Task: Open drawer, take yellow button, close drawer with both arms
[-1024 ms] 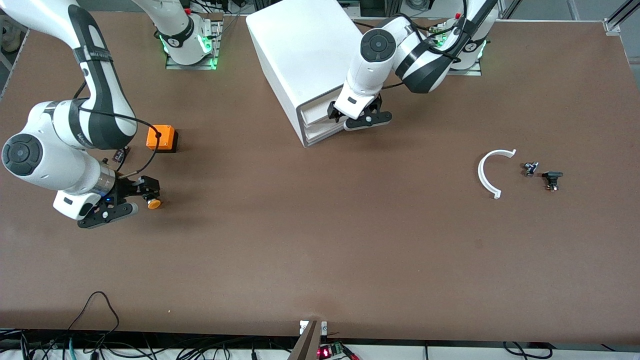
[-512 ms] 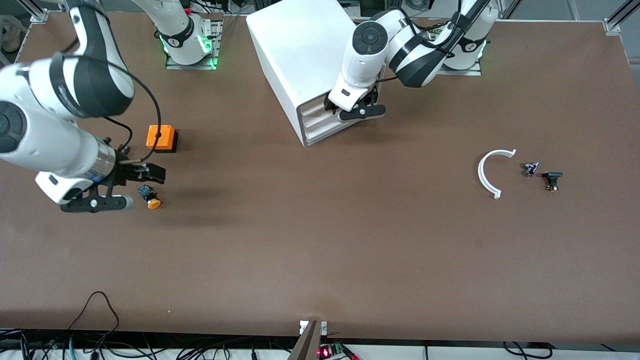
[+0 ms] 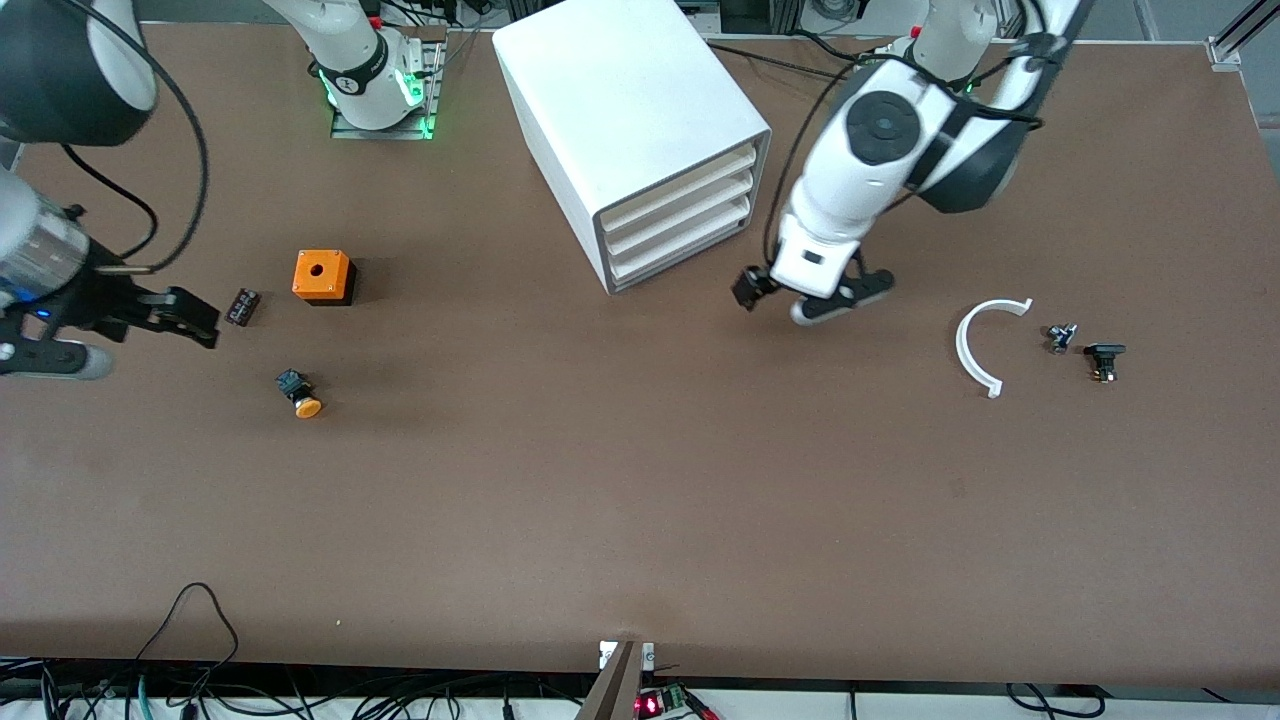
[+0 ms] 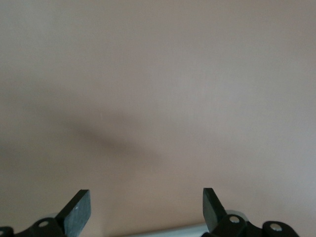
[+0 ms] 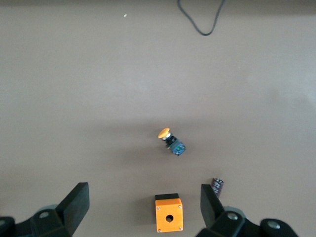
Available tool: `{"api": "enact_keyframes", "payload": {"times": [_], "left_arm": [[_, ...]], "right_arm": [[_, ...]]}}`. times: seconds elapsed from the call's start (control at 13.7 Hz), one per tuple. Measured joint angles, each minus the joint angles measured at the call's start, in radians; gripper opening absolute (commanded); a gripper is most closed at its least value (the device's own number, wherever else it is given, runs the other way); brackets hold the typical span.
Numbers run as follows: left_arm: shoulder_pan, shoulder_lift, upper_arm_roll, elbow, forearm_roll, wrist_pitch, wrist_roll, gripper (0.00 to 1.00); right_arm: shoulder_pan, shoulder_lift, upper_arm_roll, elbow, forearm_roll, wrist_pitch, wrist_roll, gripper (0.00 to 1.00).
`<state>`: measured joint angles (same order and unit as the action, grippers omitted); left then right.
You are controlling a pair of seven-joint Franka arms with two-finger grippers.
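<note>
The white cabinet [image 3: 625, 120] stands mid-table with all three drawers pushed in; the uppermost drawer [image 3: 680, 186] sits flush with its grey rim. The button [image 3: 299, 394], orange cap and dark body, lies on its side on the table toward the right arm's end, also in the right wrist view as the button [image 5: 171, 141]. My right gripper [image 3: 120, 338] hangs open and empty in the air, off to the side of the button. Its wrist view shows the right gripper [image 5: 144, 207] open. My left gripper [image 3: 795, 298] is open over bare table beside the cabinet. The left gripper [image 4: 146, 207] holds nothing.
An orange cube with a hole [image 3: 322, 276] and a small black part [image 3: 242, 306] lie farther from the front camera than the button. A white curved piece [image 3: 975, 345] and two small dark parts [image 3: 1060, 337] [image 3: 1104, 358] lie toward the left arm's end.
The left gripper pushed the top drawer in, then swung away from the cabinet front over bare table. The right gripper rose and drew away from the button, which stays on the table.
</note>
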<state>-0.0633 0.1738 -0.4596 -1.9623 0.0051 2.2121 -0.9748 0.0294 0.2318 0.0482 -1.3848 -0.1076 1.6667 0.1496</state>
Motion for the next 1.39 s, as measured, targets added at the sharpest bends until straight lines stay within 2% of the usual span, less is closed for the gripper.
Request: {"api": "enact_keyframes", "payload": {"times": [0.29,0.51,0.73,0.88,1.1,1.39], "left_arm": [[0.014,-0.026,0.173,0.092,0.000,-0.099,0.303,1.00],[0.019,-0.040,0.263,0.193,-0.001,-0.238,0.520,1.00],[0.020,-0.051,0.344,0.293,-0.005,-0.377,0.678,1.00],[0.020,-0.061,0.368,0.344,-0.004,-0.439,0.720,1.00],[0.020,-0.084,0.373,0.379,-0.003,-0.499,0.777,1.00],[0.022,-0.105,0.435,0.392,-0.002,-0.507,0.979,1.00]], "right_arm": [[-0.005,-0.042,-0.113,0.000,0.000,-0.102,-0.025,1.00],[-0.004,-0.110,-0.124,-0.024,0.001,-0.161,-0.057,1.00],[0.000,-0.198,-0.114,-0.125,0.027,-0.164,-0.063,1.00],[0.000,-0.224,-0.113,-0.167,0.037,-0.159,-0.093,1.00],[0.000,-0.238,-0.113,-0.172,0.039,-0.148,-0.130,1.00],[0.001,-0.244,-0.113,-0.167,0.045,-0.137,-0.135,1.00]]}}
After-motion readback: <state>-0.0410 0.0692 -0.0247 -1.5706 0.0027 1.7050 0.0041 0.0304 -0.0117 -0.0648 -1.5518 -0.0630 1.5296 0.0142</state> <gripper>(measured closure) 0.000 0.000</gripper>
